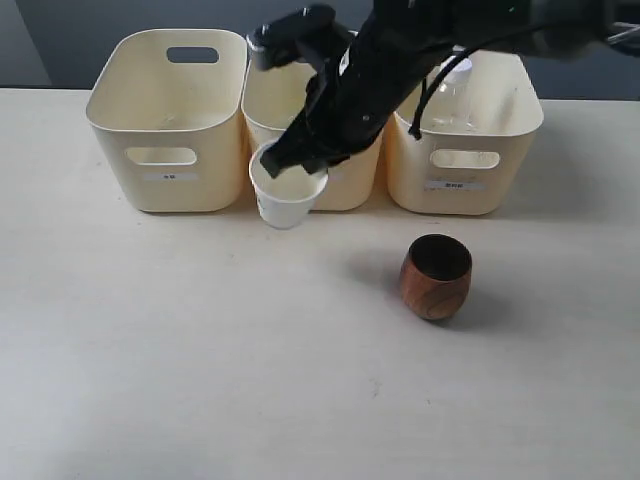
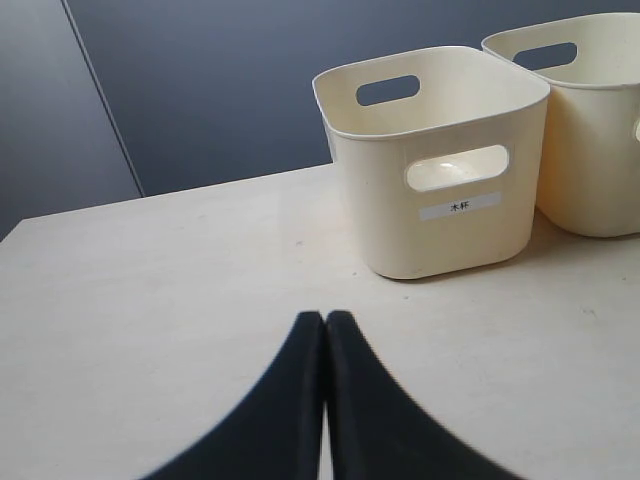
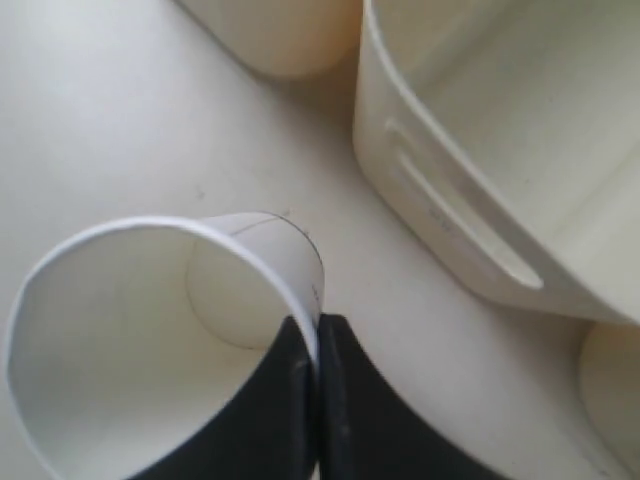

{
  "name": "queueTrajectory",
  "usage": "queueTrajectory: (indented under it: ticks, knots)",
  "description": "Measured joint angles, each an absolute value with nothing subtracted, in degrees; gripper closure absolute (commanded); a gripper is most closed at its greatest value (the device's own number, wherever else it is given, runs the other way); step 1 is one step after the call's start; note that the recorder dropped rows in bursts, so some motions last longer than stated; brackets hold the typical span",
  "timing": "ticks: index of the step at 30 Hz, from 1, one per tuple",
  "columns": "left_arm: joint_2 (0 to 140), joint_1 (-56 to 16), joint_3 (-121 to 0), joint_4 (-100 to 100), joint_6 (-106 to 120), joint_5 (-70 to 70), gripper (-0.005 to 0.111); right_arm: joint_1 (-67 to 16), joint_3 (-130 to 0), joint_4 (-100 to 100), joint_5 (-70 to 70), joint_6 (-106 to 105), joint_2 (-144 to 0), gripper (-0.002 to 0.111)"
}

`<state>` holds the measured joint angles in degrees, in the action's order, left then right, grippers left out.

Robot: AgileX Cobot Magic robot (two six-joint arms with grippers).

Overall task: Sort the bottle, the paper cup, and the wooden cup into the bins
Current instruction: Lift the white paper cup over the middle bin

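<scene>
The worktop (image 1: 150,350) is a pale cream, matte surface, evenly lit, carrying a few small dark specks and faint scuffs. Soft shadows fall on it, indicating diffuse overhead light. Behind its far edge stands a dark blue-grey wall (image 1: 70,40). In the left wrist view the same wall (image 2: 220,90) shows a thin slanted seam, with a slightly lighter grey panel (image 2: 50,130) beyond it.
</scene>
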<state>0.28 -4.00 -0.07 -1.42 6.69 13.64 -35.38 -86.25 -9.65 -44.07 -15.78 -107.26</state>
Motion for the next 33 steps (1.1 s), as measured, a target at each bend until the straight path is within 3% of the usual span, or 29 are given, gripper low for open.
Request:
queueTrajectory:
  ticks: [14,22,33]
  knots:
    - [0.28,-4.0,-0.07,-1.42,6.69,13.64,0.107,-35.38,-100.86,-3.21,-44.47,-12.99,-101.63,0.109]
    - [0.28,-4.0,-0.07,-1.42,6.69,13.64,0.107,-34.92,-110.44,6.78,-46.63,-9.14,-111.98,0.109]
    - [0.28,-4.0,-0.07,-1.42,6.69,13.64,0.107,-27.17,-128.56,1.13,-59.82,-13.01,-129.31,0.109]
